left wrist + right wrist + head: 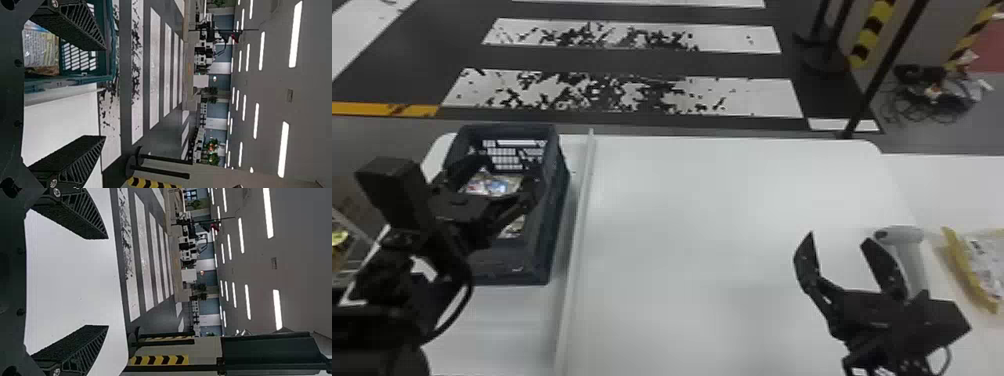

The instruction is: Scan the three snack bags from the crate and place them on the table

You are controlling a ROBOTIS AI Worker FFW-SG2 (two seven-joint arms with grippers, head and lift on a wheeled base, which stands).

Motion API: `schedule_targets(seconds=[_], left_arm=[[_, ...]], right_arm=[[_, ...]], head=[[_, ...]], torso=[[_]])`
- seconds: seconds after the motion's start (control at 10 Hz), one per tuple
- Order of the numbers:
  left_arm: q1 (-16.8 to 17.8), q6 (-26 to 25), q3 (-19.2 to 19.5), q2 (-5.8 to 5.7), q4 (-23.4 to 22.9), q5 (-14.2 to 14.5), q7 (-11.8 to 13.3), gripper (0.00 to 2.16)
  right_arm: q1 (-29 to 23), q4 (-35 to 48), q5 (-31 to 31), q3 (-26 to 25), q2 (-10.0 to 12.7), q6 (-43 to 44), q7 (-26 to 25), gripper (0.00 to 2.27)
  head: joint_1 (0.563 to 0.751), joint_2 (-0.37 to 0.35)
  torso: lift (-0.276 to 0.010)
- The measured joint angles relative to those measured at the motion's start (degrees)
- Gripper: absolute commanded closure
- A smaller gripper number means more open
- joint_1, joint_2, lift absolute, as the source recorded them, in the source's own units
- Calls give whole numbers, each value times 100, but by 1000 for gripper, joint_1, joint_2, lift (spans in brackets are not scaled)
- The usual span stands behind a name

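Head view: left gripper [510, 172] at crate [558, 210], jaws apart, no bag held.

Left jaws: released, fingers spread, nothing between. Right gripper [838, 236]: released too, empty, over table [707, 225], near scanner [917, 265]; contact can't be told. Snack bags [499, 186] lie in crate, under left gripper; exact count unclear. Yellow-edged bag [982, 260] lies to the right of scanner; probably one already done, scan status unconfirmed. Raised strip [582, 190] runs between crate and the main work area.

Step, judged: picking the next bag. Risks: a finger could catch the crate wall if the reach goes down off-centre. Slick film could slip if only a corner gets pinched; two overlapping bags could come up together. Low lift could snag on the rim. Right gripper could knock scanner if it swings in carelessly. Folded film or a code turned away could spoil the read.
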State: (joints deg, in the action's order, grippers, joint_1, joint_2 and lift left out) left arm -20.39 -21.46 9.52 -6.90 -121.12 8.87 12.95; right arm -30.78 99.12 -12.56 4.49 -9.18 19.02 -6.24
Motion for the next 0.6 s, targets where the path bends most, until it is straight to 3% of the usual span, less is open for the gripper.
schedule_targets(seconds=[0.2,0.6], left_arm=[[680,-1080,284,-116,159,-266,498,36],[1920,-2321,337,-460,1161,-1218,1314,29]], right_arm=[[-24,-29,-4,-5,-13,0,0,70],[-41,-30,-1,-17,-14,0,0,70]], head=[[695,51],[695,99]], torso=[[-62],[-62]])
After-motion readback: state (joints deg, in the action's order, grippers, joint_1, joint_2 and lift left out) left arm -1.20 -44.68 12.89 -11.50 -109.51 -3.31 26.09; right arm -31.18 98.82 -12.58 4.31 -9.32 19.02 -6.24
